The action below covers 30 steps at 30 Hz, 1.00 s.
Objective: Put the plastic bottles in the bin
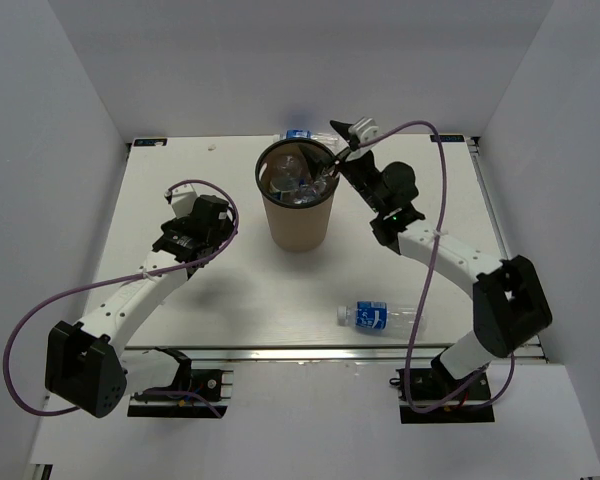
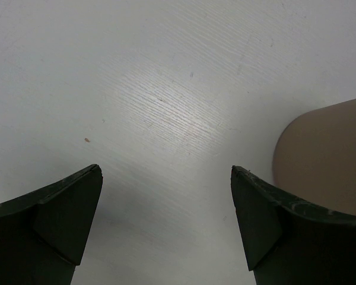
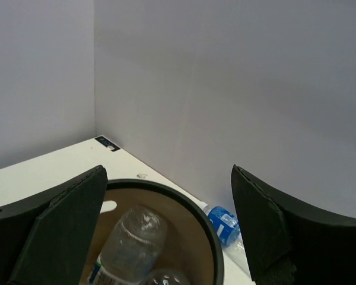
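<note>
The brown bin [image 1: 298, 222] stands at the table's middle back with clear bottles [image 1: 295, 178] inside; its dark rim [image 3: 190, 205] and a bottle [image 3: 133, 240] inside show in the right wrist view. One bottle with a blue label [image 1: 378, 316] lies on the table at the front right. Another blue-labelled bottle [image 1: 300, 134] lies behind the bin by the back wall, also in the right wrist view [image 3: 223, 224]. My right gripper [image 1: 330, 172] is open and empty over the bin's right rim. My left gripper [image 1: 185, 238] is open and empty above the table, left of the bin [image 2: 326, 154].
White walls close in the table at the back and both sides. The purple cables loop beside each arm. A black sticker [image 3: 107, 143] lies near the back left corner.
</note>
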Available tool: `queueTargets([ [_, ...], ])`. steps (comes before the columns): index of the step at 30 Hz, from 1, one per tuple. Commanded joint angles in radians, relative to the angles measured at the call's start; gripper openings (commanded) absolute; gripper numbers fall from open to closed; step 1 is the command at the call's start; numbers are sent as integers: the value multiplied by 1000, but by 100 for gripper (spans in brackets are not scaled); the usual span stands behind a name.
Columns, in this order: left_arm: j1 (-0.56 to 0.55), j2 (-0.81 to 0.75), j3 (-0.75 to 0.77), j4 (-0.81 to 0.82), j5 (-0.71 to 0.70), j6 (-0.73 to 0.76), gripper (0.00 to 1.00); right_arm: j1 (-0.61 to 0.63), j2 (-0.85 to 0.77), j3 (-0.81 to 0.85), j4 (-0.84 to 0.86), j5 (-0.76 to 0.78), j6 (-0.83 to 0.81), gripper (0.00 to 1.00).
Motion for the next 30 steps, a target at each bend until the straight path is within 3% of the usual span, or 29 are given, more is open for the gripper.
queueTargets([
  [1,-2,-15,22,-19,-11,-11,98,1,-114,-75,13,68,3,89],
  [6,-2,-26,13,-16,-9,-12,98,0,-323,-215,-232,261,95,89],
  [8,-2,-33,6,-3,0,-15,98,0,-444,-243,-404,324,235,89],
  [9,-2,-35,4,1,3,-14,98,-2,-481,-253,-590,385,300,89],
  [12,-2,-32,8,1,18,-6,98,-2,-679,-346,-809,415,500,89],
  [15,0,-33,7,6,29,0,98,-2,-794,-446,-914,384,672,89],
  [16,0,-33,5,14,32,3,98,-2,-849,-450,-1046,387,725,89],
  [18,0,-33,-4,17,32,8,98,-2,-876,-422,-1244,439,937,89],
  [19,0,-32,-8,18,31,8,98,-2,-889,-398,-1403,442,983,89],
  [22,0,-24,-18,33,23,11,98,-2,-882,-337,-1618,418,1053,89],
  [26,0,7,8,11,23,12,97,-2,-799,-255,-1847,415,1169,89],
  [30,0,5,-5,30,18,20,97,-2,-730,-301,-1886,335,1277,89],
])
